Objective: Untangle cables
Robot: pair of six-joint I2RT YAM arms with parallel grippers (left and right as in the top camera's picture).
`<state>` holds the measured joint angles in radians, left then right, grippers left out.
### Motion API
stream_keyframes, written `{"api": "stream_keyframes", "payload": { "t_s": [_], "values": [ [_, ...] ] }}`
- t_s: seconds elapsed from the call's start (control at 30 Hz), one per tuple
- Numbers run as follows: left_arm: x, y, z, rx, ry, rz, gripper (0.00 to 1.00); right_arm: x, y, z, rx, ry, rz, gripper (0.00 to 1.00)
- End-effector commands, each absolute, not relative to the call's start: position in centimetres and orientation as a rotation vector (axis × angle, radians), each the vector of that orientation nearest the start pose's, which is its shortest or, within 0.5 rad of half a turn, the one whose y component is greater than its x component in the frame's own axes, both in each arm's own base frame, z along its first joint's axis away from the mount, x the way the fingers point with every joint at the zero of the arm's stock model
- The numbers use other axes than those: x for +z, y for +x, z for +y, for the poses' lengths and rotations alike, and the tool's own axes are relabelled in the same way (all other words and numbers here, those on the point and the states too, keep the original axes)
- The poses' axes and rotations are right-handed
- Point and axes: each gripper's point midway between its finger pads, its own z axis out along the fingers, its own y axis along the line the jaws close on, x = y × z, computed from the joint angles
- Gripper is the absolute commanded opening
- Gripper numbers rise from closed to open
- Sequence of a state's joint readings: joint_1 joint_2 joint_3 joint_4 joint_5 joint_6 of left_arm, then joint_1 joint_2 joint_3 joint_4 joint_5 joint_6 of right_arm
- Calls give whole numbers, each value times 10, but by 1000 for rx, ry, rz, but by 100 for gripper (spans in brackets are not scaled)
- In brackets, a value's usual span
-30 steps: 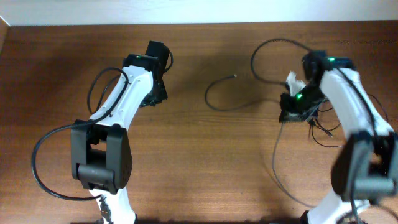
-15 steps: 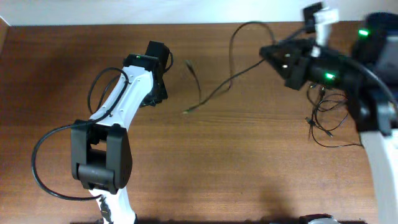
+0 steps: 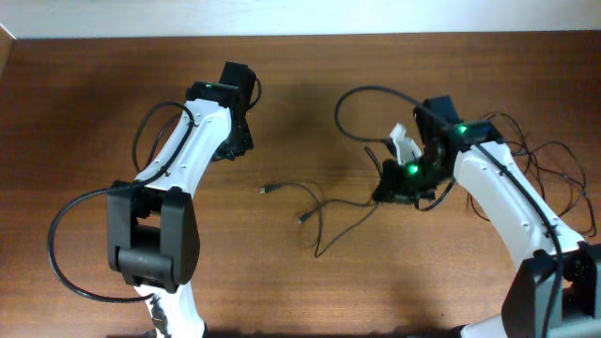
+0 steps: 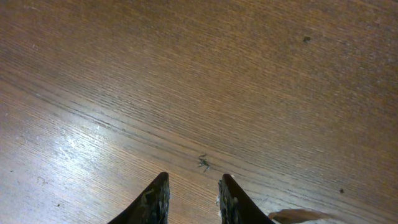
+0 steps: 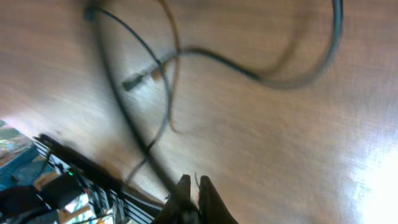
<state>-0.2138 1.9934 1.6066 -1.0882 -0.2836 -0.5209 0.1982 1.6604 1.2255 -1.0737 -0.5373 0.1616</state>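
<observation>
Brown wooden table [image 3: 310, 291], pale wall [image 3: 94, 14]

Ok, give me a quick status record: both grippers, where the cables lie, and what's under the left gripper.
left gripper: open, empty, above bare wooden table
right gripper: shut on a thin black cable, near the table's centre
held cable's run: trails left across the wood, with a plug end lying free
other cables: loose loops on the table's right side; too thin to tell whether they are knotted
</observation>
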Motion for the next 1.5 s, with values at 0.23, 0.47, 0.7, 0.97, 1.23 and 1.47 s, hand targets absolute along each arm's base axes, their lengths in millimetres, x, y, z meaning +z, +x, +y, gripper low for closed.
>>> {"api": "stream_keyframes", "payload": {
  "t_s": [0.23,0.47,0.7,0.97,1.23,1.47],
  "values": [
    [85,401,-39,325,-479,2882,27,41,230,107,524,9,3281,36],
    [85,402,-40,323,-480,2880,27,57,241,81,234,39,3285,100],
    [85,402,-40,323,-479,2880,27,100,323,114,361,-182,2950,99],
    [85,402,-40,318,-479,2881,27,161,307,212,1279,-620,2555,99],
    [85,402,-40,318,-479,2882,27,116,332,205,772,-256,2807,99],
    [85,402,-40,319,-479,2881,28,84,325,268,578,-463,2755,98]
  ]
}}
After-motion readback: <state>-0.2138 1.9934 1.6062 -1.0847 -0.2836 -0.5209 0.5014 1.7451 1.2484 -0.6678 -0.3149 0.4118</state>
